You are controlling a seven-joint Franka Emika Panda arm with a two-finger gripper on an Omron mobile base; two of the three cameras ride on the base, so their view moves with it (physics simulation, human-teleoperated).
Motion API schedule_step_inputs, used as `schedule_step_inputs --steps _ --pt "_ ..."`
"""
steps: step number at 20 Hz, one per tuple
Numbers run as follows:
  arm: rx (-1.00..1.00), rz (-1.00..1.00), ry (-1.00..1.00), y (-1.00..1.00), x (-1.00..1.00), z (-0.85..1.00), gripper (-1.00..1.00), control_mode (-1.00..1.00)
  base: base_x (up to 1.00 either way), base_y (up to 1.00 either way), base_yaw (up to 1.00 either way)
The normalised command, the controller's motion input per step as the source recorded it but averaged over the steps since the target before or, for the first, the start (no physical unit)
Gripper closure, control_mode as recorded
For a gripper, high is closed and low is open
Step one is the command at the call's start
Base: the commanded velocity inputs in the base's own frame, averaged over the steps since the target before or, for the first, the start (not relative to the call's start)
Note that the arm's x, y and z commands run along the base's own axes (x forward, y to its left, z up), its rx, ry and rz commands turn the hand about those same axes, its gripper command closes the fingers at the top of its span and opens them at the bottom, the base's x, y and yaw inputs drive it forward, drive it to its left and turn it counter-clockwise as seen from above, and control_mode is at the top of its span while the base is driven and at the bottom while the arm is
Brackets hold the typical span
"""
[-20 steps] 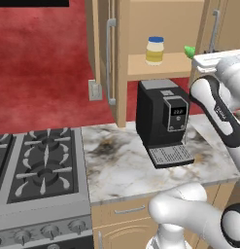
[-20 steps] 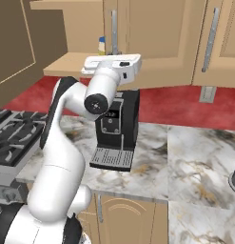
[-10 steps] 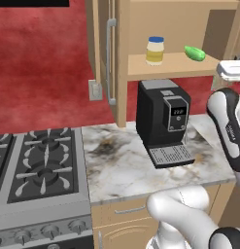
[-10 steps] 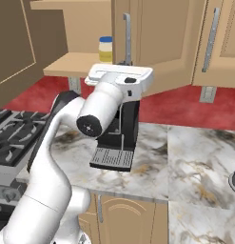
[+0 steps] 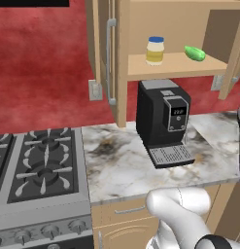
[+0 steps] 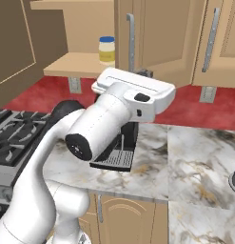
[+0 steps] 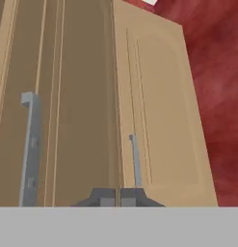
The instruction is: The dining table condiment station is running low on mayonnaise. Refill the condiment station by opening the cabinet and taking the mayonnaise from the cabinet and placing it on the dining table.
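Cabinet (image 5: 122,53) standing open, left door swung wide, right door only partly open. On its shelf (image 5: 172,64), toward the left end and about midway back: the mayonnaise (image 5: 155,50), a pale-yellow jar with a blue lid, upright. Well apart from it, toward the right end of the same shelf: a green cucumber (image 5: 195,53), lying on its side. Same jar seen from the right base view (image 6: 107,50), upright about midway back on the shelf (partly behind the edge of the open right door). Silver bar handle (image 5: 110,58) running down the open left door.

Below the shelf, on the marble table (image 5: 121,165): a black coffee machine (image 5: 163,121), set back near the wall, its drip tray facing forward. Left of the table's edge: a gas stove (image 5: 36,163) with dark grates. Red wall behind.

In the hand view: gripper (image 7: 117,197) with its two dark tips pressed together, nothing between them. Just beyond the tips: the edge of a tan panelled door with a thin silver handle (image 7: 135,160), and a thicker bar handle (image 7: 29,147) on the next door to the left. Whether the tips touch the door edge: cannot tell.
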Motion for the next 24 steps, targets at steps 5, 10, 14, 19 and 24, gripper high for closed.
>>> schedule_step_inputs --steps 5,10,14,19,24 --pt "0.00 -0.08 0.10 0.02 -0.62 0.00 -1.00 -1.00 0.00 0.00 0.00" --pt "-0.24 0.00 0.24 0.96 0.06 0.00 -1.00 -1.00 0.00 0.00 0.00" --pt "-0.24 0.00 0.33 0.84 0.19 0.02 -1.00 -1.00 0.00 0.00 0.00" --pt "-0.24 0.00 0.41 0.84 0.41 0.03 -1.00 -1.00 0.00 0.00 0.00" --pt "-0.23 0.00 0.46 0.81 0.62 0.00 -1.00 -1.00 0.00 0.00 0.00"
